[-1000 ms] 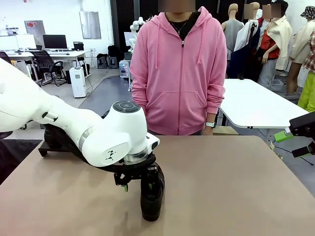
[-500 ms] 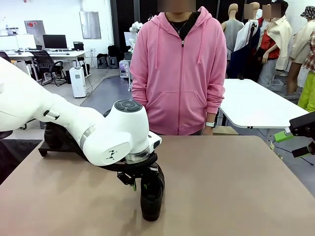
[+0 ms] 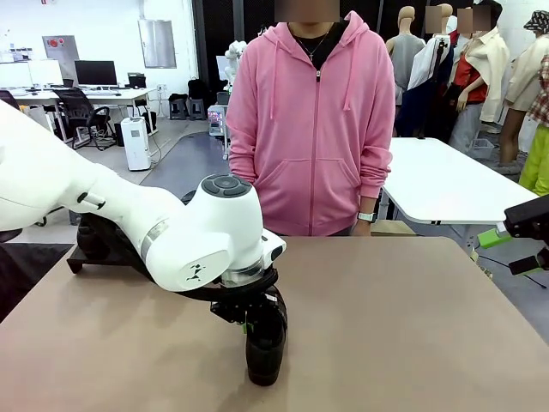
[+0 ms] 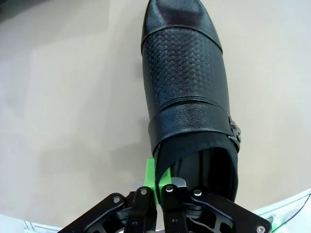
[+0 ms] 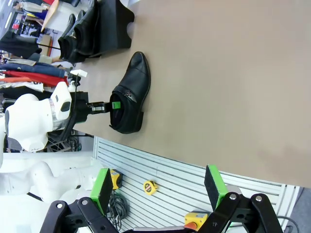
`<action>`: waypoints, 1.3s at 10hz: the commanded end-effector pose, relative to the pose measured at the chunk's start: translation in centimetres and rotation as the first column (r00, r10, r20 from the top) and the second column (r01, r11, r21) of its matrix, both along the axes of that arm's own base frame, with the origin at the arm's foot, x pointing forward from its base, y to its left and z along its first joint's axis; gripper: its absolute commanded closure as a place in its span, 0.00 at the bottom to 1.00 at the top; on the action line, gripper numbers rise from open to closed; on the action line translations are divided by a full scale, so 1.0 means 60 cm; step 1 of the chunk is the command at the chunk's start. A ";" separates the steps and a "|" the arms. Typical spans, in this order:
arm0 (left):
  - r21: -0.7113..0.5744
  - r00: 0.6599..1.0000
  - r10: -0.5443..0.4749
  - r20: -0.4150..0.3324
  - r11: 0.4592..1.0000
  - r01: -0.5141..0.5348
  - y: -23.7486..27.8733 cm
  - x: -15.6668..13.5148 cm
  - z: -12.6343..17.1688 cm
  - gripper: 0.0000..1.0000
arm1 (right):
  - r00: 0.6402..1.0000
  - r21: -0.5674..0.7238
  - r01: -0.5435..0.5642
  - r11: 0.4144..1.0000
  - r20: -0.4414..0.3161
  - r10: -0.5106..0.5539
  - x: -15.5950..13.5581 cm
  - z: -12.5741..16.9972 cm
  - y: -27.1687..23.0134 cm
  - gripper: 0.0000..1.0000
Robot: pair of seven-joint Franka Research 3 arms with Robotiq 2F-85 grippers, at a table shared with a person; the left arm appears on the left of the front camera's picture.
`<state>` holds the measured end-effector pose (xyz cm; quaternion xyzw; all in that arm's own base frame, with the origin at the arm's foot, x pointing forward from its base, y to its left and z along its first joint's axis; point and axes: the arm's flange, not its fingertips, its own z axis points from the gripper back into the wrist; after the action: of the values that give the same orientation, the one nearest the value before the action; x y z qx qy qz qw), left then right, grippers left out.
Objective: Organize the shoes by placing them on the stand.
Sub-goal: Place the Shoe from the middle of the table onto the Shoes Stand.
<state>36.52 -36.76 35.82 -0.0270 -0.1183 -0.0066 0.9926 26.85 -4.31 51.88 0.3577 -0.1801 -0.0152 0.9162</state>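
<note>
One glossy black shoe (image 3: 265,342) lies on the tan table, toe pointing away from the person. My left gripper (image 3: 250,324) is shut on the shoe's collar wall near the heel. In the left wrist view its green pads (image 4: 154,175) pinch that edge of the shoe (image 4: 183,82), just beside the buckle strap. The black stand (image 3: 84,254) sits at the table's far left, largely hidden behind my left arm. In the right wrist view the stand (image 5: 114,23) carries other shoes (image 5: 79,37). My right gripper (image 5: 158,188) is open and empty, off the table's right edge (image 3: 513,245).
A person in a pink hoodie (image 3: 313,129) stands at the far side of the table, arms down. A white table (image 3: 446,184) stands behind on the right. Below my right gripper, a slatted panel holds a tape measure (image 5: 149,187) and cables.
My left gripper's fingers have closed onto the shoe's collar, and the wrist has shifted slightly right. The shoe and my right arm have stayed put.
</note>
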 end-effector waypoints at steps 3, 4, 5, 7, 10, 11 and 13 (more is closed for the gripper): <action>-0.031 0.983 -0.112 0.147 0.993 0.118 0.049 -0.055 0.154 1.00 | 1.000 0.025 0.014 1.000 -0.010 -0.014 -0.002 0.006 0.003 0.00; -0.092 0.962 -0.065 0.264 0.992 0.092 0.084 -0.076 0.210 1.00 | 1.000 0.025 0.014 1.000 -0.010 -0.014 -0.002 0.006 0.003 0.00; -0.154 0.938 0.009 0.346 0.987 0.047 0.117 -0.083 0.238 1.00 | 1.000 0.025 0.014 1.000 -0.010 -0.014 -0.002 0.006 0.003 0.00; -0.269 0.876 0.151 0.459 0.963 -0.025 0.175 -0.090 0.252 1.00 | 1.000 0.025 0.014 1.000 -0.010 -0.014 -0.002 0.006 0.003 0.00; -0.262 0.879 0.172 0.446 0.963 -0.055 0.184 -0.088 0.286 1.00 | 1.000 0.025 0.014 1.000 -0.010 -0.014 -0.002 0.006 0.003 0.00; -0.262 0.879 0.172 0.446 0.963 -0.055 0.184 -0.088 0.286 1.00 | 1.000 0.025 0.014 1.000 -0.010 -0.014 -0.002 0.006 0.003 0.00; -0.262 0.879 0.172 0.446 0.963 -0.055 0.184 -0.088 0.286 1.00 | 1.000 0.025 0.014 1.000 -0.010 -0.014 -0.002 0.006 0.003 0.00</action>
<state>30.71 -25.73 51.94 -0.1342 -0.3504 0.0622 0.9248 26.83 -4.30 51.87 0.3577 -0.1796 -0.0152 0.9163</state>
